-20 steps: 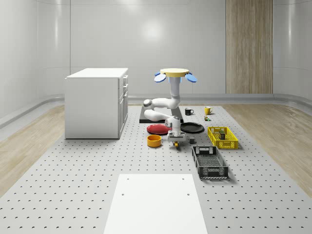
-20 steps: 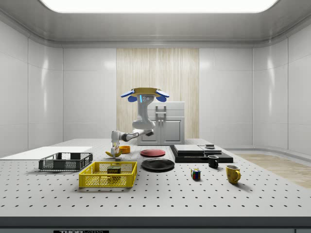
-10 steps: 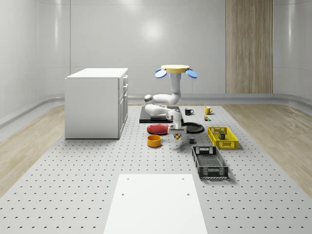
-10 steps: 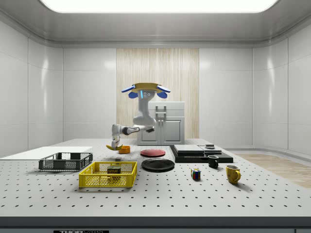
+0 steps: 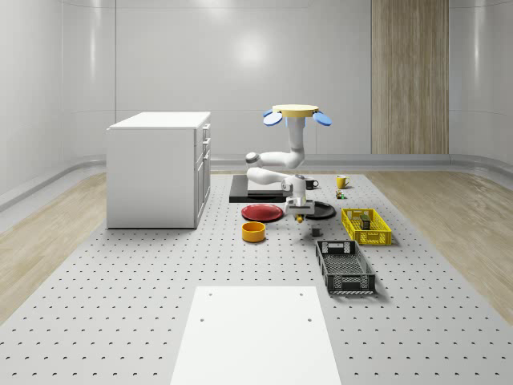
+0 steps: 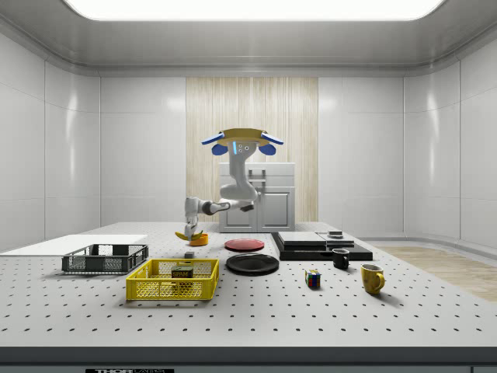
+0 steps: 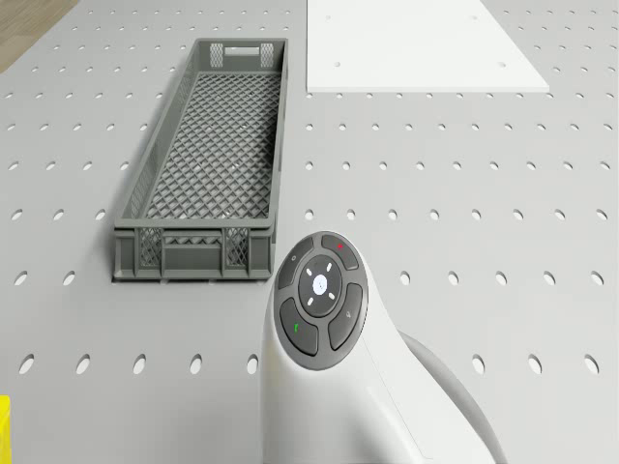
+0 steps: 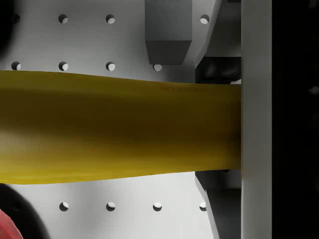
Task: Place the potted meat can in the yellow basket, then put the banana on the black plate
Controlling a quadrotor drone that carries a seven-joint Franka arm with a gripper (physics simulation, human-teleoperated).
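End effector (image 6: 189,233) clamped on smooth curved banana (image 8: 119,127), drone (image 5: 295,113) hovering, seemingly near the glossy round black plate (image 5: 319,210).

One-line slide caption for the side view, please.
Hovering drone carries the curved yellow banana in its end effector above the table, with the potted meat can already in the yellow mesh basket.

Pale walls (image 5: 160,48) — white cabinet (image 5: 156,168)

In the whole-scene view, the basket (image 5: 366,225) holding the potted meat can (image 5: 365,218) lies right of the plate (image 5: 317,210); the crate (image 5: 345,267) lies nearer the camera.
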